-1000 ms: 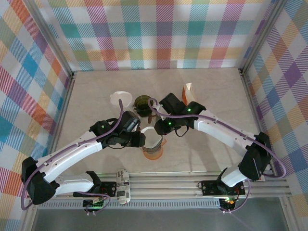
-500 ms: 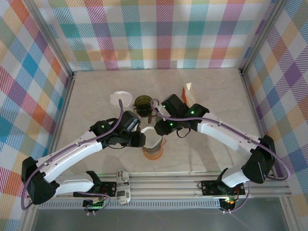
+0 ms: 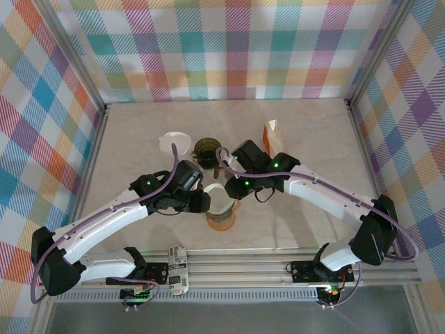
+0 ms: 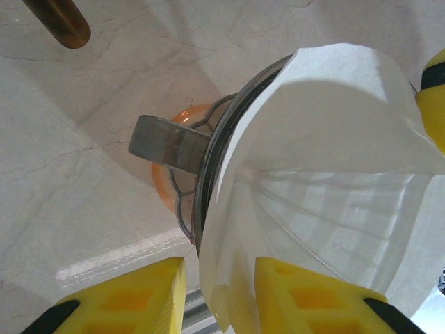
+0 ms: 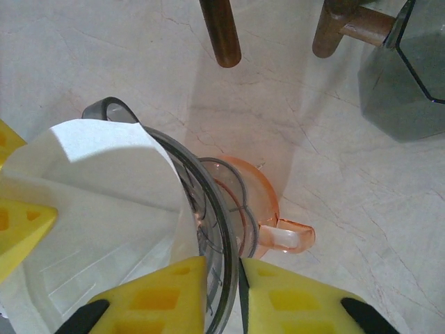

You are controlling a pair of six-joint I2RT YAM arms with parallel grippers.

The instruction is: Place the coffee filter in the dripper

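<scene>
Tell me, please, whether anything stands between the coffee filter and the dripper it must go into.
Nothing visible does: the coffee filter already sits inside the dripper. The left gripper straddles the filter's edge, and the right gripper straddles the dripper's rim.

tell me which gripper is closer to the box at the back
Right. The right gripper is at the dripper's rim, just front-left of the box; the left gripper is across the dripper, farther from it.
</scene>
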